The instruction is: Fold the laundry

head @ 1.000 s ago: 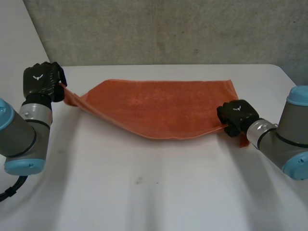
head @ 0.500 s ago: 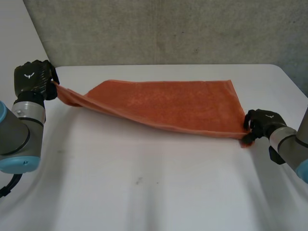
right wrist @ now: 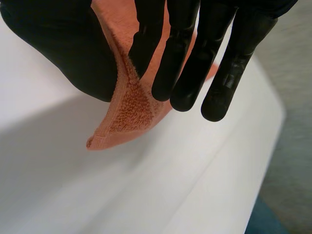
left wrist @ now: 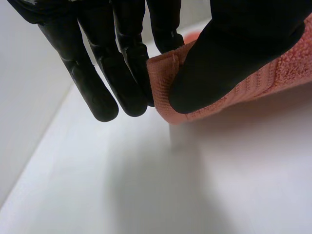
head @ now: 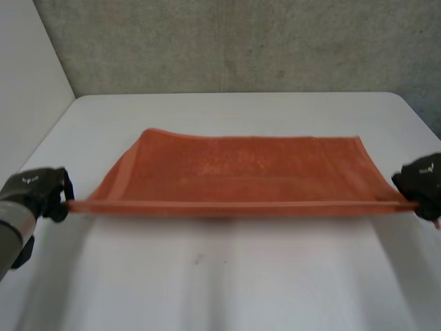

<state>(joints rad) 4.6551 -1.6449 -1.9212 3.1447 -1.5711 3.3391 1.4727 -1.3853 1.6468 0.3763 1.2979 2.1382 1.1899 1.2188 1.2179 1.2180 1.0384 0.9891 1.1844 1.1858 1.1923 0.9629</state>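
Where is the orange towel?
Head view: the orange towel lies across the table, its near edge stretched between the left robot hand and the right robot hand, each pinching a corner.

The left hand (head: 34, 194) is set low and far out to the robot's left, with its grey forearm (head: 10, 234) running back toward the camera. Its thumb (left wrist: 229, 53) presses one corner of the towel (head: 234, 172) against straight, downward-pointing fingers (left wrist: 97, 83). The right hand (head: 422, 181) is spread just as wide on the opposite side, level with the left. It pinches the other near corner between its thumb (right wrist: 63, 48) and straight fingers (right wrist: 180, 73).
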